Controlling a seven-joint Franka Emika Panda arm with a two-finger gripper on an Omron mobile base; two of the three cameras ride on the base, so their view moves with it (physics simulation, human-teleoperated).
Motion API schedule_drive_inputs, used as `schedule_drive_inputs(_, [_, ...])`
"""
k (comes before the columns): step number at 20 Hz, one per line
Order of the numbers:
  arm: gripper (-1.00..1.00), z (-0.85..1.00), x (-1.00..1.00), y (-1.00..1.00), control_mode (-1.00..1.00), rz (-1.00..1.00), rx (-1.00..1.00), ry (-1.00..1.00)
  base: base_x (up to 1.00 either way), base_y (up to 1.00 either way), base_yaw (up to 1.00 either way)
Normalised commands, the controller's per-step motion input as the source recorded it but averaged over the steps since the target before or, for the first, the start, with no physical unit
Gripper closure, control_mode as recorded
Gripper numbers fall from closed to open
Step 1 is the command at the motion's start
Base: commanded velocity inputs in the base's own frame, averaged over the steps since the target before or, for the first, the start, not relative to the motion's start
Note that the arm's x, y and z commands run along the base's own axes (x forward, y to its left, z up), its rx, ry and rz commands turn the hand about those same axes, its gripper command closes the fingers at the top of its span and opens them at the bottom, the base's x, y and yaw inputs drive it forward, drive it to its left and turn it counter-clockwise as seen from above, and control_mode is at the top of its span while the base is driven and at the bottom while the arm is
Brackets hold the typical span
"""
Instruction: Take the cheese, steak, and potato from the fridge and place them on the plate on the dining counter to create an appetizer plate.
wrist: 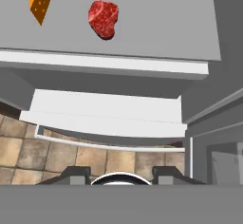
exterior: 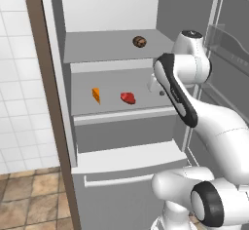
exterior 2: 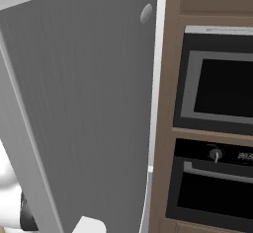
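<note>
The steak (wrist: pixel 103 19) and cheese (wrist: pixel 39 0) lie on the fridge (exterior: pixel 116 53) shelf well ahead of the gripper (wrist: pixel 121 174), whose jaws stand partly spread, holding nothing. The arm (exterior: pixel 180 92) reaches in, elbow bent.

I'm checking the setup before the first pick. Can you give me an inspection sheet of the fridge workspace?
Surface: fridge open, pale grey shelves, drawer below.
Job's things: potato on the upper shelf; cheese and steak apart on the shelf below, cheese to the left. All three untouched.
Clutter: nothing seen.
Gripper: gripper holds nothing, jaws parted, short of the steak's shelf and not touching any food.
Cables: nothing seen.
Surroundings: fridge door swung open at the right; ovens in brown cabinets beyond it; white wall tiles; brown floor tiles.
</note>
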Motion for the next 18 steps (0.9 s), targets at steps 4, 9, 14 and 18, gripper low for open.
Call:
schedule_drive_inputs(4, [-1.0, 0.0, -0.09, 0.0, -1.0, 0.0, 0.0, -0.01, 0.0, 0.0, 0.0])
schedule_drive_inputs(9, [-1.0, 0.0, -0.23, 0.0, -1.0, 0.0, 0.0, -0.17, 0.0, 0.0, 0.0])
schedule_drive_inputs(14, [-1.0, 0.0, -0.24, 0.0, -1.0, 0.0, 0.0, -0.26, 0.0, 0.0, 0.0])
schedule_drive_inputs(18, [-1.0, 0.11, -0.18, 0.02, -1.0, 0.0, 0.0, -0.33, 0.0, 0.0, 0.0])
